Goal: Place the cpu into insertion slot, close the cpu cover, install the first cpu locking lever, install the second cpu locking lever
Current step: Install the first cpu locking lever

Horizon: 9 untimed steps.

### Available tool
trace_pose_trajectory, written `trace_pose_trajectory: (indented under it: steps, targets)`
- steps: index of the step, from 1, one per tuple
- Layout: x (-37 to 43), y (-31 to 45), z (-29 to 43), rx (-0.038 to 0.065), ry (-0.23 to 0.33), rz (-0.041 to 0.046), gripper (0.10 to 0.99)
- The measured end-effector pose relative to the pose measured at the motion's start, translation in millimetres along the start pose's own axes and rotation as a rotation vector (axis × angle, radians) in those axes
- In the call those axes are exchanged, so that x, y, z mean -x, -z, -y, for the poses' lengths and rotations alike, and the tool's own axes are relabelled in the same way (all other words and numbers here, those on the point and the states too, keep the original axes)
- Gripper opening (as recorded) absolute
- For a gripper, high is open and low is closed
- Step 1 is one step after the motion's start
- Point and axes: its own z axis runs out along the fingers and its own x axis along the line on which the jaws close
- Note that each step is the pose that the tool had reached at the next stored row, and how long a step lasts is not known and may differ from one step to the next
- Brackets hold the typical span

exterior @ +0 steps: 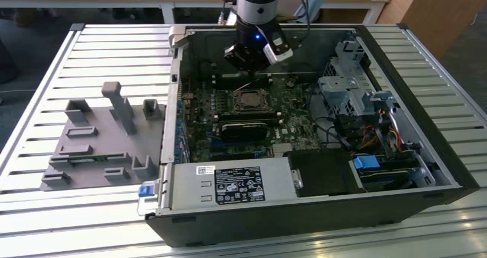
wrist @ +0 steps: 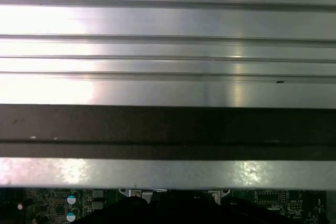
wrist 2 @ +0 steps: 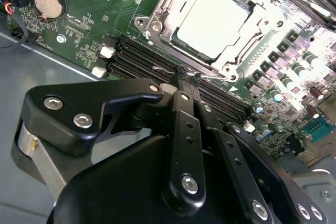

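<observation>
The cpu [wrist 2: 212,22], with a pale metal top, lies in the insertion slot [exterior: 250,100] on the green motherboard inside the open computer case. The silvery cpu cover [wrist 2: 239,59] lies flat around it, its window showing the chip. My gripper [wrist 2: 184,73] is shut, its two black fingers [wrist 2: 181,108] pressed together. Their tips rest at a thin wire locking lever [wrist 2: 164,70] beside the socket's edge. Whether the tips pinch the wire or only touch it I cannot tell. In the exterior view the gripper [exterior: 250,64] hangs just behind the socket.
A silvery power supply box [exterior: 232,185] fills the case's front. A drive cage [exterior: 346,92] and cables [exterior: 380,135] crowd the exterior view's right. Memory slots [wrist 2: 136,59] run next to the socket. A grey fixture [exterior: 99,135] sits on the slatted table [exterior: 45,69].
</observation>
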Motion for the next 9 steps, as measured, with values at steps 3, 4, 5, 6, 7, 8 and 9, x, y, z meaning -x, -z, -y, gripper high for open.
trace_pose_trajectory:
  steps: [3,4,5,6,7,8,9]
  targets:
    - [1.5,-0.6,-0.3,0.0,0.0,-0.0001,0.114]
    - [2.0,-0.8,-0.7,0.0,0.0,-0.0001,0.114]
    - [2.4,-1.2,-1.0,0.0,0.0,-0.0001,0.114]
    - [2.8,-1.5,-1.2,0.0,0.0,-0.0001,0.114]
    - [3.4,-1.9,-1.4,0.0,0.0,0.0,0.114]
    - [3.9,-2.2,-1.6,0.0,0.0,0.0001,0.114]
    - [4.4,-2.4,-1.6,0.0,0.0,0.0,0.114]
